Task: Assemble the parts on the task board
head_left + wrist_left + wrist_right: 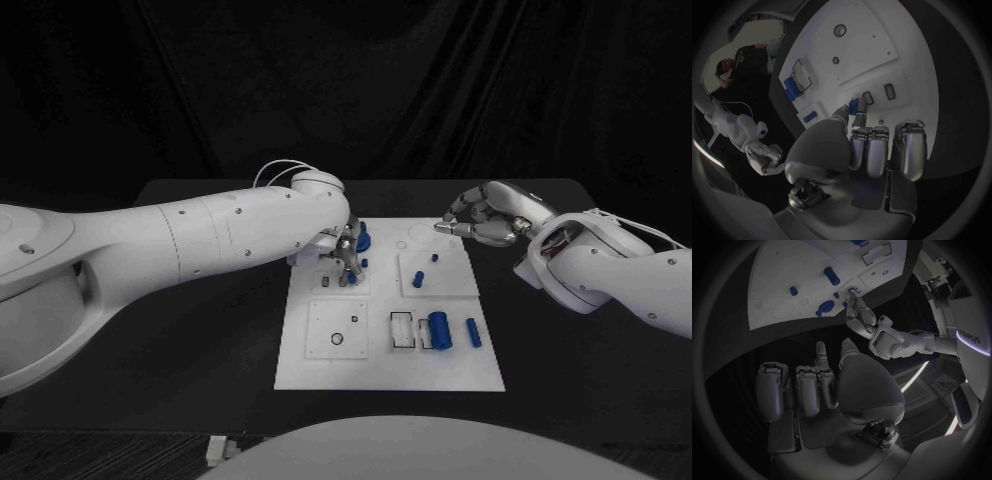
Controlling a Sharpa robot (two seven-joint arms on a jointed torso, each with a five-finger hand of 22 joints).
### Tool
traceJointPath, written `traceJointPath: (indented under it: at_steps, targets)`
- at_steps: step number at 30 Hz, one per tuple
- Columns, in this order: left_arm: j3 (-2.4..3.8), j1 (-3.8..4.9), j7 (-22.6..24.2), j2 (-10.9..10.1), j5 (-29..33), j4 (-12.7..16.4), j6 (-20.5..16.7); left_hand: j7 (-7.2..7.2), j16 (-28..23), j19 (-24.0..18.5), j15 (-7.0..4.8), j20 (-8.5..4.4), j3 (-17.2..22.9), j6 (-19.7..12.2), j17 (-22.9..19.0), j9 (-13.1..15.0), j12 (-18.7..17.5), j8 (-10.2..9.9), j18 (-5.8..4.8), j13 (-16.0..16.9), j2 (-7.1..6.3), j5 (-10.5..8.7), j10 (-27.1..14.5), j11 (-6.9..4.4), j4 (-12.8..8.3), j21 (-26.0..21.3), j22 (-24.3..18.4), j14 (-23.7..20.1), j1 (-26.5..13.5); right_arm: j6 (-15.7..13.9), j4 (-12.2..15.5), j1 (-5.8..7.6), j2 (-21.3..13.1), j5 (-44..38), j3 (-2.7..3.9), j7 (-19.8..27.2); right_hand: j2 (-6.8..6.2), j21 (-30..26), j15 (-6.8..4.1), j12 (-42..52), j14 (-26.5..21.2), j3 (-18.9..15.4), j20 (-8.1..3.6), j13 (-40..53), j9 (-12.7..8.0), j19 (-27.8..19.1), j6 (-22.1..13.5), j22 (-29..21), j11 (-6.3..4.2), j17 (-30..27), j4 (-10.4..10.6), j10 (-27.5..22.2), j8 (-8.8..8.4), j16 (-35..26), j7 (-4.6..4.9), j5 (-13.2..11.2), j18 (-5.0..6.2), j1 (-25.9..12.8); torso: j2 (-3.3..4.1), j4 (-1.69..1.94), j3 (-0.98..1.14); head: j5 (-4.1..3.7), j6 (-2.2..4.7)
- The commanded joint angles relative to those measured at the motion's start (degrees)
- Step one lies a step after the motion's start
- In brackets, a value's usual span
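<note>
Left robot hand (343, 252) fingers down on white task board (389, 372) among blue parts (440, 328); right robot hand (483, 218) curled above board's far right corner.

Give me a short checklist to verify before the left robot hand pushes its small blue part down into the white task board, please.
1. Part held: ok. The left robot hand pinches a small blue plastic part between thumb and a finger.
2. Part over a slot: cannot tell. It hangs close to the small rectangular slots of the flat white task board, but exact alignment is unclear.
3. Part upright: cannot tell; the fingers hide most of it.
4. Right robot hand out of the way: ok. It stays at the board's far right corner, fingers curled, holding nothing.
5. Neighbouring blue cylinder clear of the left fingers: cannot tell; it stands very near them.
</note>
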Motion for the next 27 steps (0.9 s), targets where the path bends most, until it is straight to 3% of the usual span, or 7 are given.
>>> traceJointPath:
  at_steps: [1,13,27]
  targets:
    - [0.06,0.16,-1.6,-0.9,0.3,1.7,-3.0,-0.10,0.2,0.0,-0.52,-0.07,0.5,0.5,15.1,0.1,0.0,-0.2,-0.18,14.9,-0.53,0.39,6.0,-0.37,-0.1,-0.4,6.0,6.0,0.0,0.4,0.1,-0.16,-0.1,-0.1,0.03,-1.1,0.06,-0.4,0.56,0.2,6.0,-0.2,0.41,15.1,0.1,2.4,-0.1,12.9,0.29,15.1,0.0,6.1,0.36,0.2,-0.05,-0.2,0.70,0.5,0.00,0.00,-0.01,0.19,-0.01]
    - [0.06,1.90,-4.5,-5.1,0.3,7.3,-4.1,-0.09,0.2,0.1,-0.59,-0.17,2.1,0.6,15.1,0.3,0.0,-0.5,-0.20,14.9,-1.23,0.06,6.0,-0.39,0.8,-0.4,6.1,6.0,-1.6,0.8,-0.1,-0.27,0.0,-0.1,0.02,-1.3,0.07,-0.5,0.56,0.2,6.0,-0.2,0.41,15.1,0.1,2.3,-0.1,12.9,0.29,15.1,0.0,6.1,0.36,0.2,-0.05,-0.2,0.74,0.6,-0.08,-0.01,0.03,0.84,-0.01]
    - [0.04,2.15,-5.1,-5.8,0.3,5.8,-2.0,-0.17,0.2,0.1,-0.53,-0.14,3.3,0.6,15.1,0.4,0.0,-0.7,-0.18,14.9,-1.58,-0.13,6.0,-0.31,0.9,-0.6,6.0,6.0,-1.9,1.3,-0.4,-0.69,0.2,-0.1,0.02,-1.5,0.15,-0.9,0.54,0.2,6.0,-0.3,0.40,15.1,0.1,2.1,-0.2,12.7,0.27,15.1,-0.1,6.1,0.33,0.2,-0.05,-0.2,0.84,1.0,-0.02,-0.01,0.03,1.37,-0.01]
